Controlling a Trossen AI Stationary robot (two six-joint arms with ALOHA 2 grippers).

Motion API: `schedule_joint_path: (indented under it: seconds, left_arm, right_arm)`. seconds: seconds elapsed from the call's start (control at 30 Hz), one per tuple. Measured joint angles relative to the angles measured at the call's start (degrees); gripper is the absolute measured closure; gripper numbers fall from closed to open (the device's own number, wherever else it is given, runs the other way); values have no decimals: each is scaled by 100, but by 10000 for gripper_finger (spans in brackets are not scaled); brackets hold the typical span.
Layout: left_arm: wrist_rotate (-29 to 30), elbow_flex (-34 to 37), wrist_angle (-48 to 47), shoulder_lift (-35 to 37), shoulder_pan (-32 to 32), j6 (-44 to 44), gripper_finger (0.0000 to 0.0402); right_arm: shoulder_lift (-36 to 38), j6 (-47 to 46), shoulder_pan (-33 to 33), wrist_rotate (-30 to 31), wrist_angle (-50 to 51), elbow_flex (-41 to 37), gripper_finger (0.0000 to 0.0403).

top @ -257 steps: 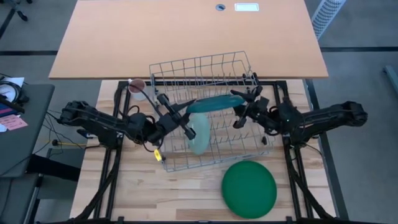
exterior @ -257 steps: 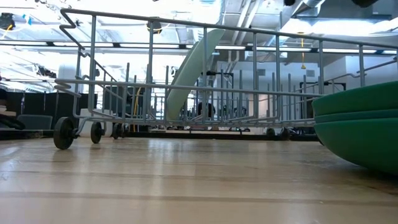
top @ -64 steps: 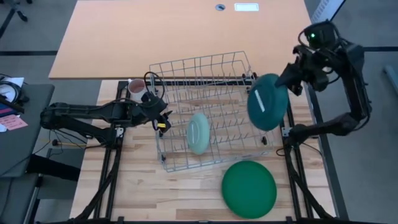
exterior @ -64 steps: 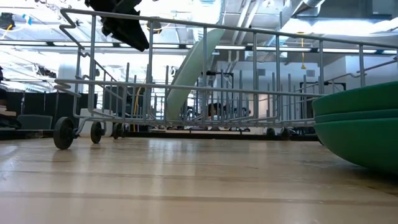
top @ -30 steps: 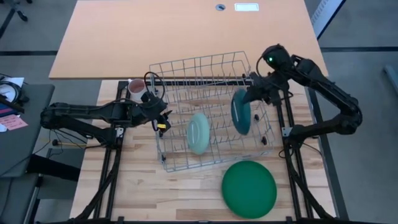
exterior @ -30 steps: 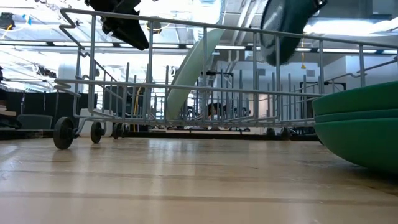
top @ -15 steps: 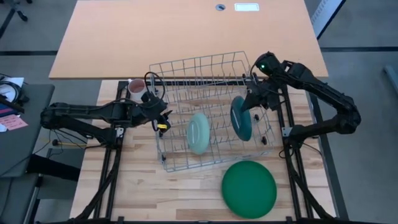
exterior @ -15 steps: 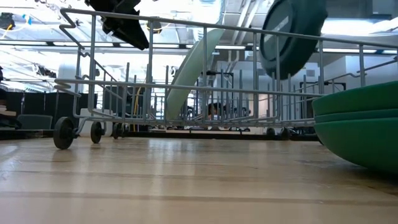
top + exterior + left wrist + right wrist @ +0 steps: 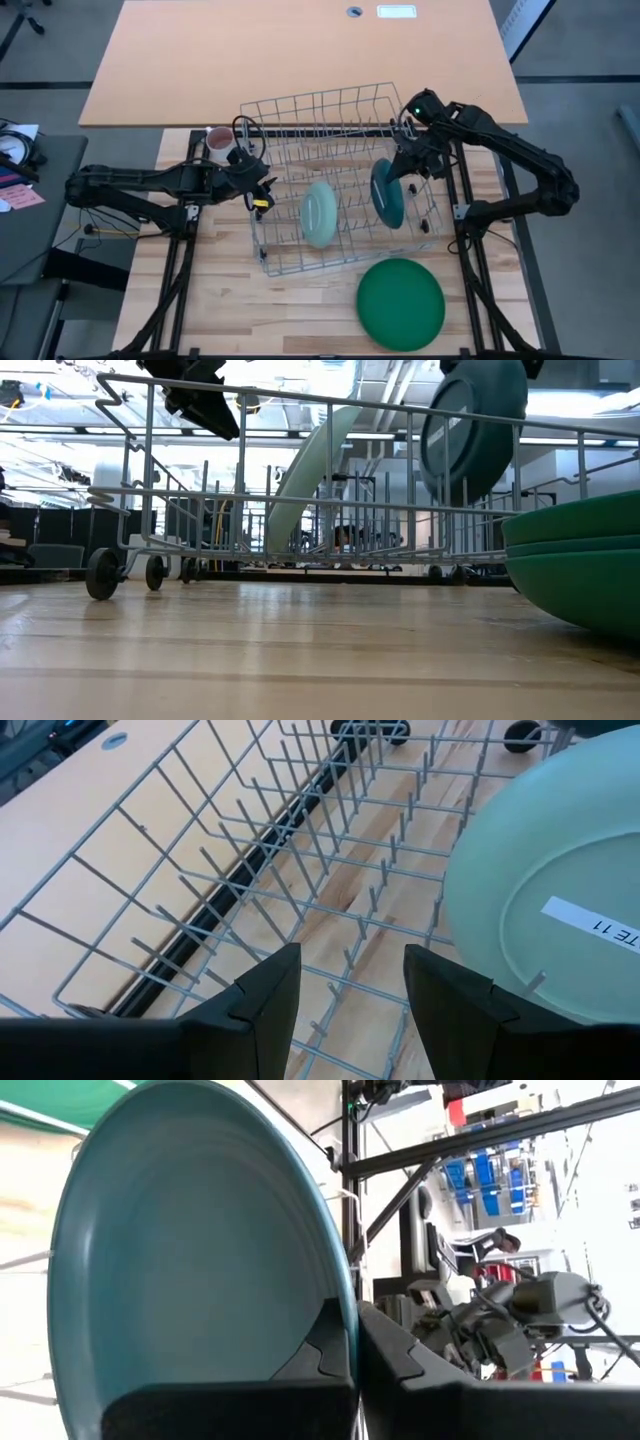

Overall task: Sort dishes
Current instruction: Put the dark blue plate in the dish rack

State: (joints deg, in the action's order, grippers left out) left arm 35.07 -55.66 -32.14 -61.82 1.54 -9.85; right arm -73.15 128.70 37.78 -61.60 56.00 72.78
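A wire dish rack (image 9: 330,105) stands mid-table. A pale mint plate (image 9: 320,213) leans on edge between its tines, also seen in the left wrist view (image 9: 560,910). My right gripper (image 9: 402,168) is shut on a dark teal plate (image 9: 388,192), held on edge over the rack's right half (image 9: 472,430). Large dark green plates (image 9: 400,303) lie stacked on the table in front of the rack. My left gripper (image 9: 262,190) waits open at the rack's left side, nothing between its fingers (image 9: 352,995). My right gripper pinches the teal plate's rim (image 9: 345,1295) at its upper far edge, one finger on each face. The fingers come slanting down from the table's far right. The plate hangs on edge below them, its lower edge among the rack's upper wires and clear of the rack's floor.
A small pinkish mug (image 9: 220,140) stands by the rack's far left corner. A wider orange tabletop (image 9: 300,60) lies beyond the rack. The green stack (image 9: 575,560) fills the near right; bare wood (image 9: 270,310) lies near left.
My right gripper has come down and slightly toward the table's near left, lowering the teal plate on edge into the rack's right half. The plate has stayed upright in the hold.
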Motion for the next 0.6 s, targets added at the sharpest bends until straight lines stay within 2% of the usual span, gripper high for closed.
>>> schedule_joint_path:
  seconds: [0.6]
  left_arm:
    - [0,0,-2,0,0,18,229]
  right_arm:
    - [-479,-148,164,108,111,-1,399]
